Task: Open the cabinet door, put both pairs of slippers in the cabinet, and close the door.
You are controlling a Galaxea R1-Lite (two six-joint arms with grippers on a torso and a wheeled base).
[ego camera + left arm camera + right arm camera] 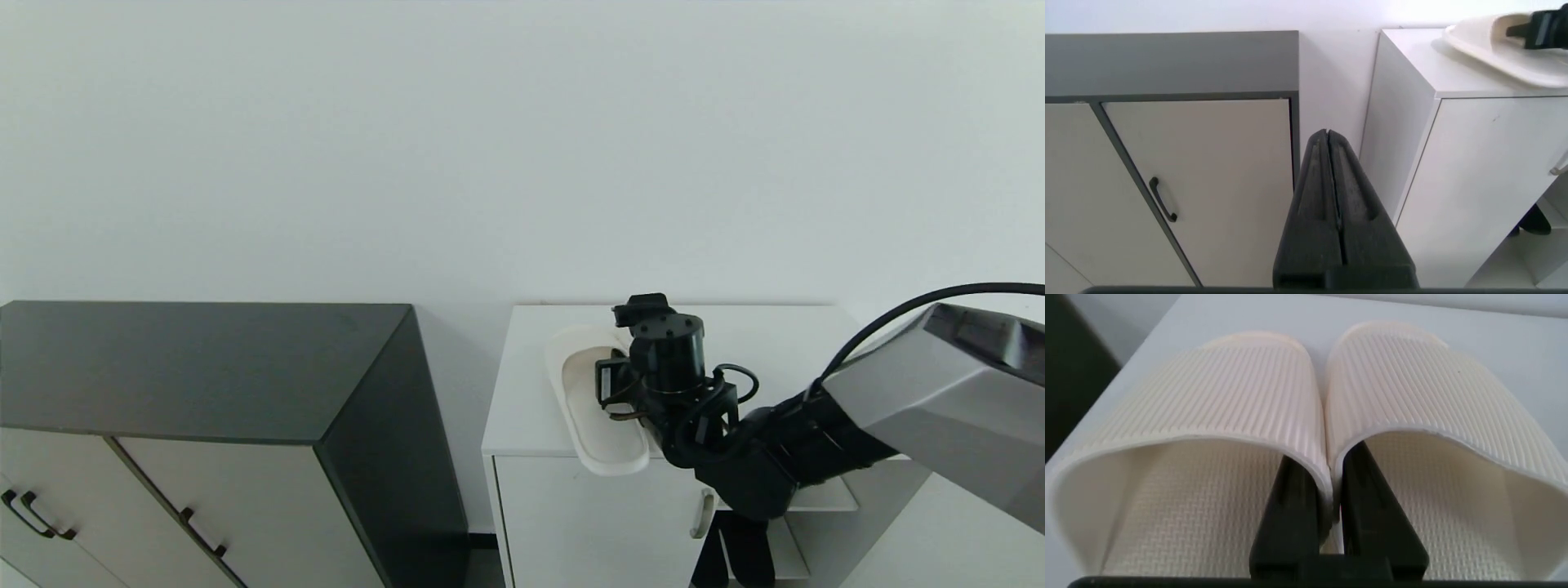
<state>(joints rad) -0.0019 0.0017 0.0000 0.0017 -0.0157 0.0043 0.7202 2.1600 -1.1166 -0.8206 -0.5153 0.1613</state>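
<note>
- Pair of cream-white ribbed foam slippers (1249, 400) sits side by side on the top of the white box-shaped cabinet (775, 343), towards its front-left corner, heels overhanging the front edge.
- Right gripper (1327, 490) has one black finger inside each slipper. The jaws are closed on the two touching inner walls, which lets one pinch carry both shoes.
- The grip sits at the mouth of the uppers, where the walls are thin enough to clamp. It looks set for a lift, so the current step is likely moving this pair off the top and into the cabinet.
- The uppers are finely ribbed and rounded at the toe, and the footbeds carry a small woven-looking emboss. The material looks soft and light, so it may flex or slip in the pinch.
- Left gripper (1328, 139) hangs low in front of the gap between the two cabinets, its ridged black fingers pressed together with nothing between them. It appears parked clear of the work.
- The white cabinet has matte, smooth panels. Open shelves show beside its front panel with the pale handle (702, 513), suggesting the door is already open, though its angle is hard to read.
- Dark grey-topped cabinet (204, 367) with cream doors and thin black bar handles stands just beside it.
</note>
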